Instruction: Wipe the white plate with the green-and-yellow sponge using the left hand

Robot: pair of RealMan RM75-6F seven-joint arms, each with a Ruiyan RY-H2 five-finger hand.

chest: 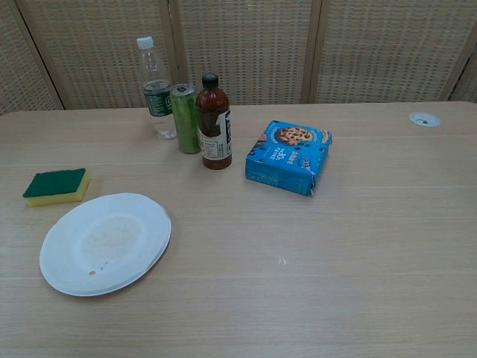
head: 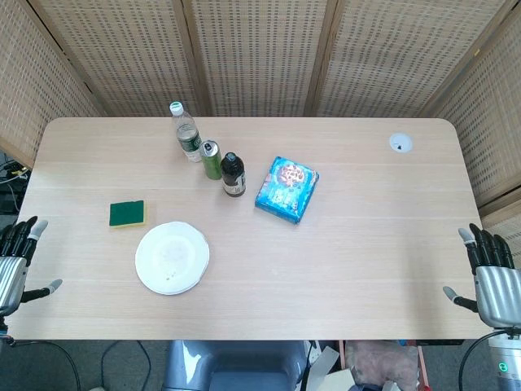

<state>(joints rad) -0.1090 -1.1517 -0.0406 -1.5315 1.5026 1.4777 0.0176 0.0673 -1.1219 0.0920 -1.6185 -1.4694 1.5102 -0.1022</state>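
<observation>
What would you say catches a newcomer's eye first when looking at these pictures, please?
Probably the bright blue cookie box near the middle of the table, with the water bottle, green can and dark sauce bottle lined up to its left. Next comes the white plate at the front left, with the green-and-yellow sponge lying just beyond it, apart from it. The left hand and right hand are open at the table's ends.

Found no legible wording anywhere. Printing on the blue box [chest: 288,156], the dark sauce bottle [chest: 214,123] label and the water bottle [chest: 156,89] label was too small and blurred to read.
</observation>
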